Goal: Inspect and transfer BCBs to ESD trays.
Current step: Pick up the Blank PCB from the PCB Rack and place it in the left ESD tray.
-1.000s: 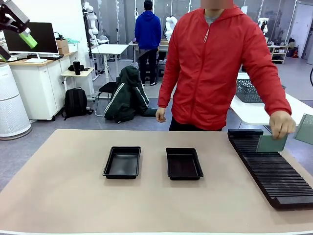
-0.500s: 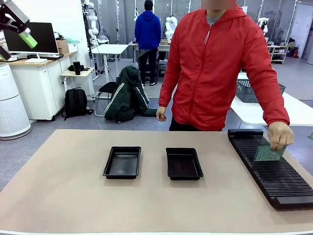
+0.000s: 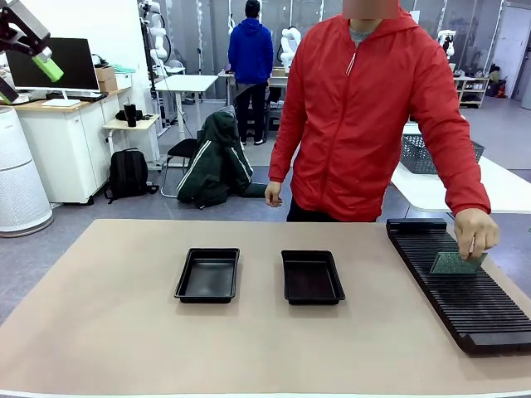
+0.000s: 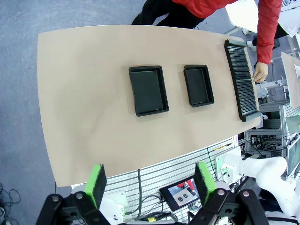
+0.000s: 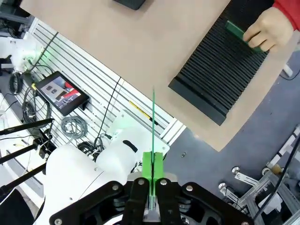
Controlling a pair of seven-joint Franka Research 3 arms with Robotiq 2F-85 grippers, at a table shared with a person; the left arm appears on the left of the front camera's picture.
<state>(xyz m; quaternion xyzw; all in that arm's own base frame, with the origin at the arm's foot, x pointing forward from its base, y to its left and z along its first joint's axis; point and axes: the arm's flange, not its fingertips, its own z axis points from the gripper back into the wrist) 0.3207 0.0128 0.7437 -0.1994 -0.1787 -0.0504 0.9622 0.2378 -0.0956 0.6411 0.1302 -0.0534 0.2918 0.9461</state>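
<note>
Up at the far left, the left gripper [image 4: 150, 182] hangs high over the table [image 3: 108, 332], its two green-padded fingers [image 4: 96, 180] spread wide apart. Its wrist view looks down on the whole tan tabletop. Toward the middle of that surface lie the two ESD trays, side by side but not touching. Both the left tray [image 3: 179, 286] and the right tray [image 3: 313, 254] are black and shallow with flared rims, their dark floors open to view. Behind the right tray, at the table's far edge, stands a person in a red jacket [image 3: 365, 124]. The person's hanging hand [image 3: 273, 195] is loosely curled beside the hip, away from the trays. Further right, a long black ribbed rack [image 3: 465, 303] runs along the table's right side. The person's reaching hand [image 3: 475, 232] comes down over the rack's far part, pinching the hand-held BCB [image 3: 452, 264] by its upper edge. This green board is tilted, with its lower edge touching the ribs. The right gripper [image 5: 153, 161] is off the table's near right side, above the white arm base and its frame. Its green pads are pressed together on the edge-on BCB [image 5: 153, 122], a thin green board that rises straight from between the fingers.
</note>
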